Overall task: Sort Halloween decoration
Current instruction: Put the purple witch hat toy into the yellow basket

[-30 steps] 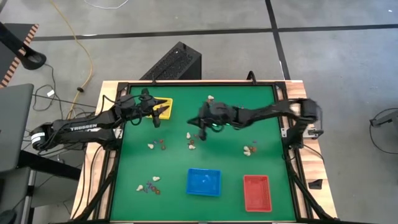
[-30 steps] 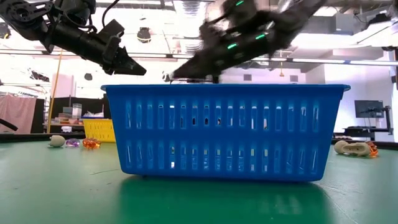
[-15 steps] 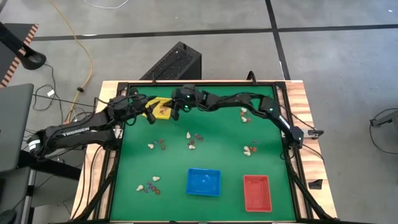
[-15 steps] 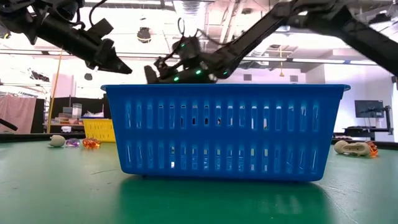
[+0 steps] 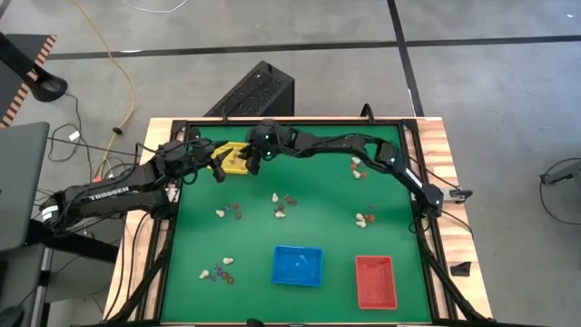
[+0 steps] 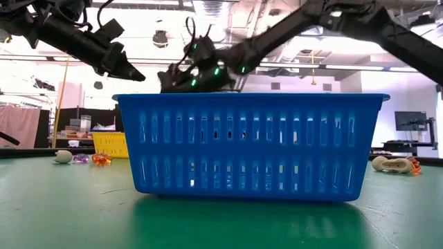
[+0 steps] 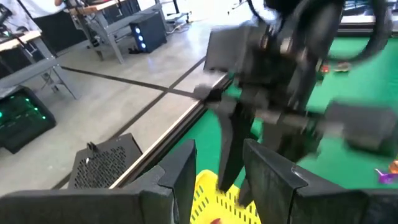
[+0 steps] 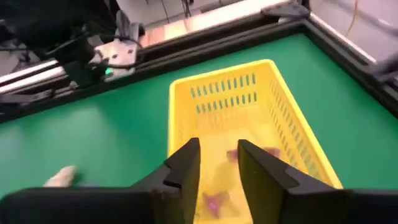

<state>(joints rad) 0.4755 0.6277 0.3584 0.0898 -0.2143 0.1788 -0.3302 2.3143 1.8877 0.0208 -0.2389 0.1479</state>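
Note:
The yellow tray point(image 5: 238, 151) stands at the table's far left. My right gripper point(image 5: 253, 161) hangs over it, open point(image 8: 219, 144), with nothing between its fingers. In the right wrist view, pinkish-purple trinkets point(image 8: 214, 202) lie on the tray's floor under the fingers. My left gripper point(image 5: 218, 170) hovers open point(image 7: 219, 149) just left of the tray and holds nothing. More small cream, dark and orange trinkets lie in clusters on the green mat point(image 5: 282, 205), point(image 5: 228, 212), point(image 5: 365, 218), point(image 5: 357, 166), point(image 5: 218, 271).
A blue tray point(image 5: 297, 265) and a red tray point(image 5: 375, 280) stand near the front edge. In the low view the blue tray point(image 6: 249, 145) fills the foreground. Both arms crowd the far left corner, and the right arm stretches along the far edge.
My right gripper has swung from the middle of the table toward the far left and now hangs over the yellow tray. My left gripper has drawn back a little from over the tray toward the table's left edge.

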